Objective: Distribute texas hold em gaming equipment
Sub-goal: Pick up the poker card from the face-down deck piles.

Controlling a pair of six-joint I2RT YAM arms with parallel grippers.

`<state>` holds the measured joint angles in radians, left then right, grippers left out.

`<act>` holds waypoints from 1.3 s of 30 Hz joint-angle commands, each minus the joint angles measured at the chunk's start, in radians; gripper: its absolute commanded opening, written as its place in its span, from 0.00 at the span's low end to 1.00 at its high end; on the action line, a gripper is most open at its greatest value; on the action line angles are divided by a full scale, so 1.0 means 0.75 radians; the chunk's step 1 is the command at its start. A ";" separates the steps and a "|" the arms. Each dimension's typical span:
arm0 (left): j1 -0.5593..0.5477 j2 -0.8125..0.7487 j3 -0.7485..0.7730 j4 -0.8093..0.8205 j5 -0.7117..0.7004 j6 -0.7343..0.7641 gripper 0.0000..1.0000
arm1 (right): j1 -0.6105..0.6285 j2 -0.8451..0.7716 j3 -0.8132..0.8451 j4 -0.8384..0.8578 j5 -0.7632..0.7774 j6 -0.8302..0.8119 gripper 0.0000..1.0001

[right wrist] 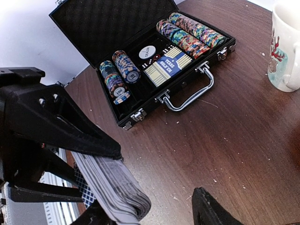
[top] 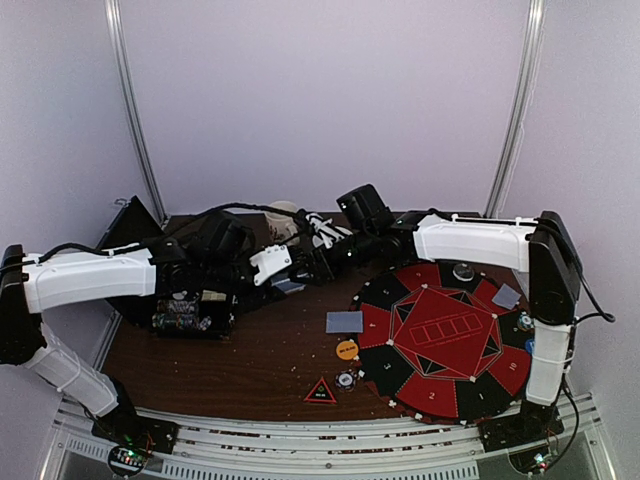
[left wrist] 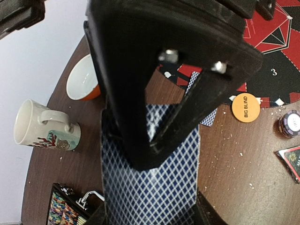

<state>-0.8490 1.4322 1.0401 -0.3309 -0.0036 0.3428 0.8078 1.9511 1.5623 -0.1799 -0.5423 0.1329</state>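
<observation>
My left gripper (top: 283,272) (left wrist: 152,216) is shut on a deck of blue diamond-backed cards (left wrist: 154,187), gripped by its long edges above the brown table. My right gripper (top: 312,262) (right wrist: 150,216) is open around the deck's end (right wrist: 119,192). One of its fingers (left wrist: 154,93) lies over the deck's back; the other (right wrist: 211,211) stands apart. One card lies on the red-and-black poker mat (top: 440,345), another mostly on the table at its left edge. An orange BIG BLIND disc (top: 347,349) (left wrist: 245,107), a small chip stack (top: 345,380) (left wrist: 289,124) and a red-edged black triangle (top: 320,392) lie near the mat.
An open black case (right wrist: 140,101) (top: 190,310) holds rows of chips, a white dealer disc (right wrist: 146,52) and a boxed deck. A cream mug (left wrist: 44,129) (right wrist: 286,47) and a white-and-orange bowl (left wrist: 84,79) stand at the back. More discs sit on the mat's rim (top: 463,271).
</observation>
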 commanded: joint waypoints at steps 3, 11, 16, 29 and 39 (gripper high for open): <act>-0.001 -0.014 -0.001 0.076 0.011 0.009 0.45 | -0.006 -0.066 0.017 -0.164 0.085 -0.073 0.47; -0.001 -0.012 0.000 0.073 0.009 0.009 0.45 | -0.007 -0.096 0.041 -0.225 0.062 -0.084 0.38; -0.001 -0.011 0.000 0.073 0.009 0.007 0.45 | -0.007 -0.102 0.067 -0.280 0.040 -0.095 0.31; -0.001 -0.010 0.000 0.072 0.007 0.007 0.45 | -0.007 -0.126 0.095 -0.363 0.042 -0.119 0.35; -0.001 -0.010 0.002 0.072 0.009 0.007 0.45 | -0.015 -0.138 0.138 -0.466 0.004 -0.144 0.09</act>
<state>-0.8490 1.4322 1.0386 -0.3370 -0.0032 0.3428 0.8043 1.8847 1.6302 -0.4599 -0.5293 0.0452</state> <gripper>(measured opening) 0.452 0.125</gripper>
